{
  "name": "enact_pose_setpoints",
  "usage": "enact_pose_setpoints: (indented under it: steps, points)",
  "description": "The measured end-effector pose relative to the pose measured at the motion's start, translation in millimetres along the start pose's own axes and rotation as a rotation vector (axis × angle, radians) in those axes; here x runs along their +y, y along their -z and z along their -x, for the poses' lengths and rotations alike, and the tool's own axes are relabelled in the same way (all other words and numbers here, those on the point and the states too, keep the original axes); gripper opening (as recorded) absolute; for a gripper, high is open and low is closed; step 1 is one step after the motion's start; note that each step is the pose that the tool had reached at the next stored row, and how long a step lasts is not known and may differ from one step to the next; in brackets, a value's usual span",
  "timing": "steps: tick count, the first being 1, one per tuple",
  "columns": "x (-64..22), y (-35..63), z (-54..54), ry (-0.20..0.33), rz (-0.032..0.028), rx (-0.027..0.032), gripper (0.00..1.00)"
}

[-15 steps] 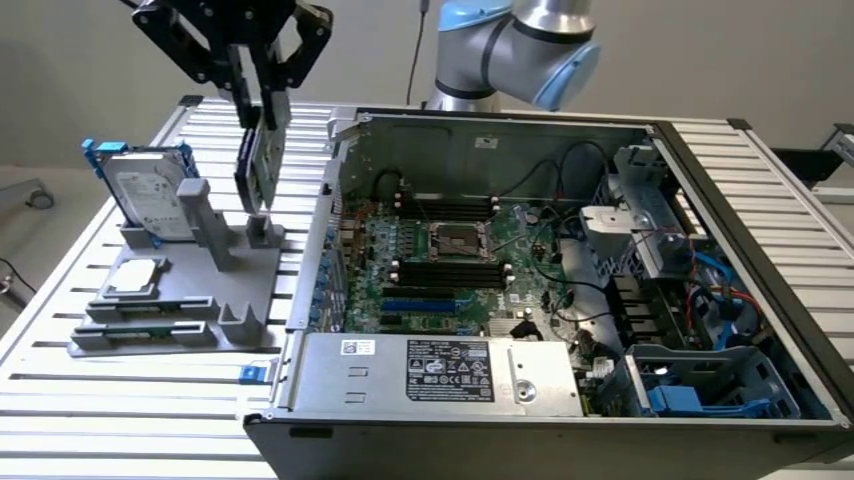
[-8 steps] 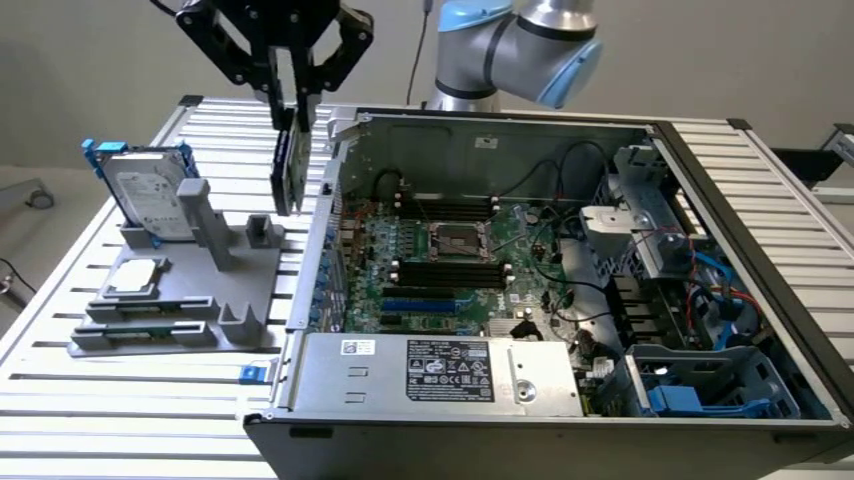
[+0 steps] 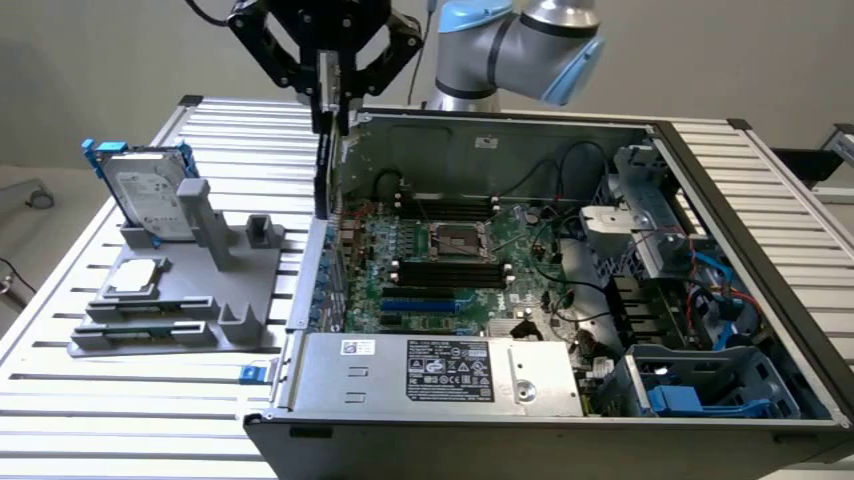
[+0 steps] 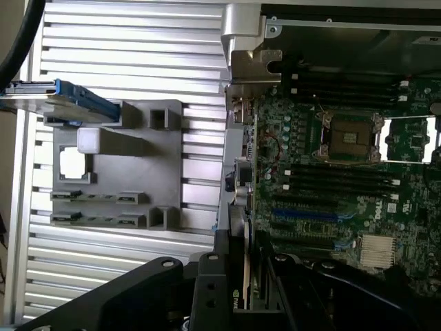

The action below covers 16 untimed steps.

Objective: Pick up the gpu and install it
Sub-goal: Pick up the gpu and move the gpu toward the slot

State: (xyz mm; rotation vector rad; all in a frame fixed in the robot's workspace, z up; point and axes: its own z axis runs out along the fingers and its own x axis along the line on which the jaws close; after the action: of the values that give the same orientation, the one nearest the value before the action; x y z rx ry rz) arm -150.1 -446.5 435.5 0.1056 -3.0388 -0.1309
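My gripper (image 3: 330, 95) is shut on the gpu (image 3: 320, 170), a thin card that hangs upright and edge-on below the fingers. It hangs right at the open computer case's wall (image 3: 324, 262) on the exterior view's left, above that edge of the green motherboard (image 3: 454, 250). In the wrist view the gpu (image 4: 241, 248) runs out from between the black fingers of my gripper (image 4: 242, 283). The silver piece by the case's corner is part of the case. The blue expansion slots (image 3: 414, 300) lie just inside, beside the card.
A grey parts holder (image 3: 174, 320) stands on the slatted metal table (image 3: 134, 400) at the exterior view's left. It carries a hard drive in a blue frame (image 3: 140, 190) and a square silver processor chip (image 3: 138, 277). The power supply (image 3: 441, 370) fills the case's near side.
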Motion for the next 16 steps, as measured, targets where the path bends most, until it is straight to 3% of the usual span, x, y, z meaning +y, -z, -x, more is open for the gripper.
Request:
enact_pose_setpoints:
  steps: [5,16]
  points:
    - [-3.3,-3.8,23.2,0.0,0.0004,0.0052,0.26]
    - [-8.8,-18.5,71.6,-0.002,0.0008,0.0055,0.26]
